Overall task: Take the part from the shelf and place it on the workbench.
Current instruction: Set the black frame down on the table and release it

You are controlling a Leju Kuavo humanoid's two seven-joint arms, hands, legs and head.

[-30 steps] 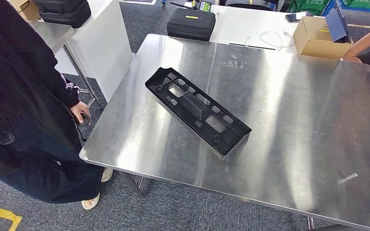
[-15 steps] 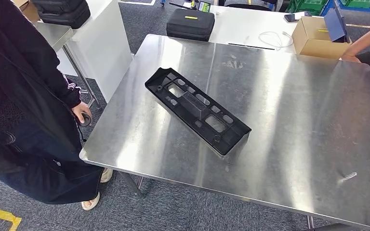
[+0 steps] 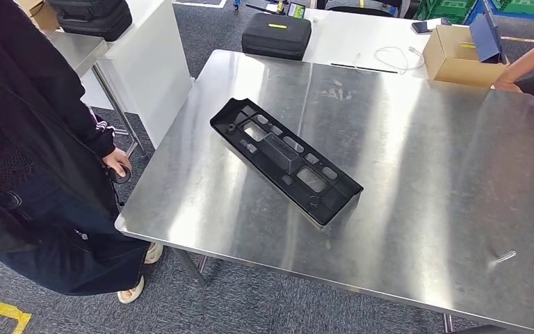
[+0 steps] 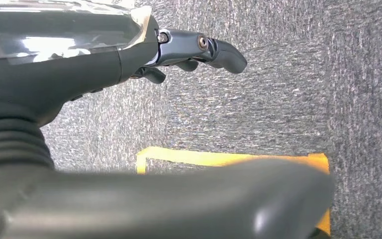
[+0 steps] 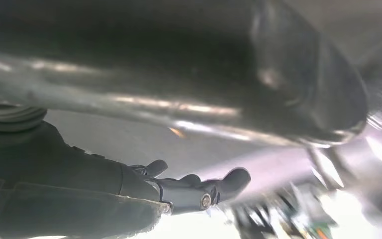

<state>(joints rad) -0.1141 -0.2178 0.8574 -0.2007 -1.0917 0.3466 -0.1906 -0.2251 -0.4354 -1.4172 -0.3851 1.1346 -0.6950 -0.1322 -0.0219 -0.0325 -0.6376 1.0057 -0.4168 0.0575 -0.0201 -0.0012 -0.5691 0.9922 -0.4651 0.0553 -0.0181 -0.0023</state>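
The black plastic part (image 3: pixel 285 158), a long flat frame with several cut-outs, lies diagonally on the steel workbench (image 3: pixel 424 174), left of its middle. Nothing touches it. In the left wrist view my left hand (image 4: pixel 179 55) hangs over grey carpet with its fingers stretched out, holding nothing. In the right wrist view my right hand (image 5: pixel 189 186) is also empty, its fingers extended beneath its own blurred thumb.
A person in dark clothes (image 3: pixel 35 139) stands at the bench's left edge. Another person's arm (image 3: pixel 528 62) reaches in at the far right. Behind the bench are a black case (image 3: pixel 276 33) and a cardboard box (image 3: pixel 459 52). A small metal piece (image 3: pixel 504 257) lies near the front right.
The picture sways slightly. The part stays where it was on the bench.
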